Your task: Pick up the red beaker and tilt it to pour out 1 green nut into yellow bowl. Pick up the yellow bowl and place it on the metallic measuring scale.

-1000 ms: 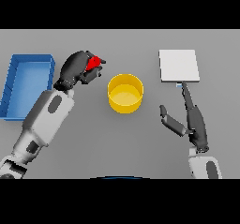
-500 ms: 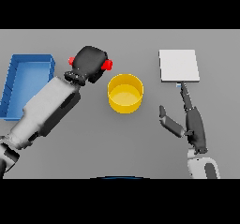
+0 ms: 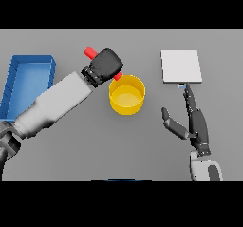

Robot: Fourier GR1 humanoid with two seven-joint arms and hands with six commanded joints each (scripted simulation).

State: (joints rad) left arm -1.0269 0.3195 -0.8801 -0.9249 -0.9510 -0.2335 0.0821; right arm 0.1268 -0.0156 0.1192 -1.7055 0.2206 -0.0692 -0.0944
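My left hand (image 3: 105, 65) is shut on the red beaker (image 3: 89, 52), which is mostly hidden inside the fist; red shows at the hand's upper left and again at its lower right (image 3: 118, 76). The beaker is tilted, its lower end just over the left rim of the yellow bowl (image 3: 126, 95). The bowl stands upright in the middle of the table. No green nut shows. The metallic measuring scale (image 3: 181, 66) lies flat at the back right. My right hand (image 3: 195, 122) is open, fingers pointing toward the scale's near edge.
A blue tray (image 3: 14, 76) stands at the left edge of the table, beside my left forearm.
My left hand has lifted the red beaker, carried it right toward the bowl and tipped it over the bowl's left rim. The right hand has barely moved.
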